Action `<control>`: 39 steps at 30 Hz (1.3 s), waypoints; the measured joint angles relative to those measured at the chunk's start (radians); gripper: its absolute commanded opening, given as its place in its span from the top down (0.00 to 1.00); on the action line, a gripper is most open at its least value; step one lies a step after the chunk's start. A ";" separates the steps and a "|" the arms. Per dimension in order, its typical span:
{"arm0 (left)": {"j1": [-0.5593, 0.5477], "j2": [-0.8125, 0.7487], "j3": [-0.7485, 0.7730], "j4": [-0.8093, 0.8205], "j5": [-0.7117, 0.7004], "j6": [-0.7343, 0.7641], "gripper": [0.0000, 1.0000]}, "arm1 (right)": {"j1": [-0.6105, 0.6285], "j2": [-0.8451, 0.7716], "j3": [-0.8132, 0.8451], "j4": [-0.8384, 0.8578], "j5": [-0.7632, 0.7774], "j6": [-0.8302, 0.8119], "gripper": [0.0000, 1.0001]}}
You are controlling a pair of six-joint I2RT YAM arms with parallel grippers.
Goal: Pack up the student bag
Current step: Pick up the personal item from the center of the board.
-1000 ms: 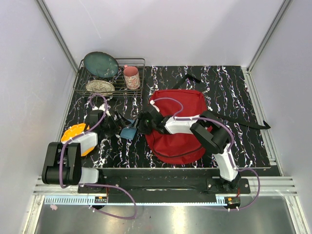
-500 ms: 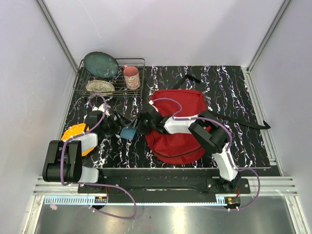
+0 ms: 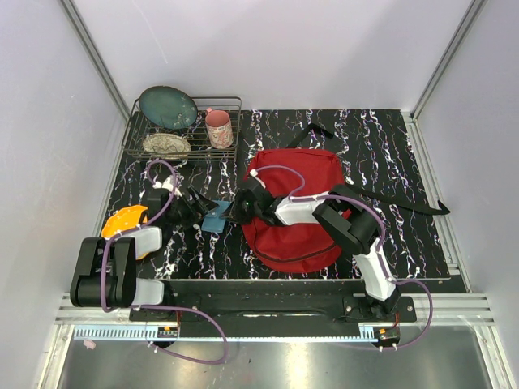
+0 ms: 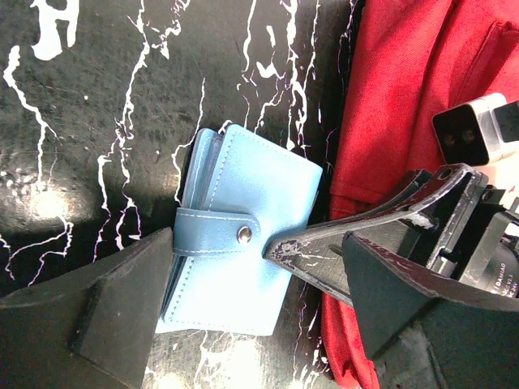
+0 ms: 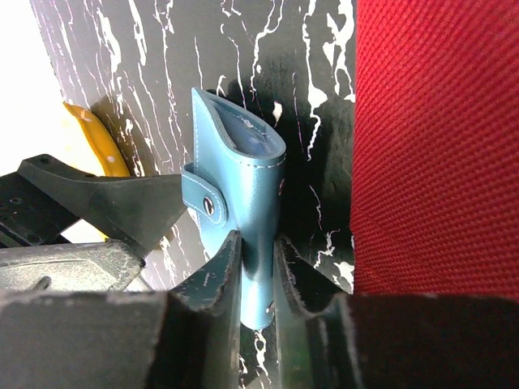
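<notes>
The red student bag (image 3: 300, 235) lies at the table's middle right, its black straps trailing right. It also shows in the left wrist view (image 4: 405, 97) and the right wrist view (image 5: 438, 146). A light blue snap wallet (image 3: 216, 215) stands on edge just left of the bag. My right gripper (image 3: 235, 212) is shut on the wallet's edge (image 5: 239, 170), one finger on each side (image 5: 255, 275). My left gripper (image 3: 195, 212) is open, with its jaws spread wide either side of the wallet (image 4: 243, 243) and not touching it (image 4: 255, 300).
A wire dish rack (image 3: 182, 150) at the back left holds a green plate (image 3: 168, 106), a patterned dish (image 3: 166, 144) and a pink mug (image 3: 218, 128). An orange object (image 3: 126, 219) lies under the left arm, near the table's left edge.
The left gripper has shifted slightly left and toward the near edge. The wallet and right gripper have moved a little away from the near edge. The bag has not moved.
</notes>
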 measured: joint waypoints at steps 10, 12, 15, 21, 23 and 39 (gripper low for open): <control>-0.005 -0.245 0.019 -0.212 -0.024 0.026 0.01 | 0.000 -0.077 -0.086 0.083 -0.033 -0.068 1.00; -0.009 -0.338 0.060 -0.296 -0.051 0.052 0.01 | 0.000 -0.125 -0.116 0.082 -0.035 -0.093 1.00; -0.009 -0.454 0.142 -0.390 -0.094 0.092 0.01 | 0.000 -0.230 -0.172 0.074 -0.035 -0.136 1.00; -0.008 -0.524 0.230 -0.431 -0.072 0.121 0.01 | 0.000 -0.543 -0.303 0.043 -0.047 -0.240 1.00; -0.008 -0.504 0.229 -0.413 -0.018 0.111 0.01 | -0.004 -0.641 -0.344 0.037 -0.053 -0.269 1.00; -0.219 -0.226 0.200 0.233 0.365 -0.148 0.01 | -0.080 -1.127 -0.594 -0.114 -0.039 -0.329 1.00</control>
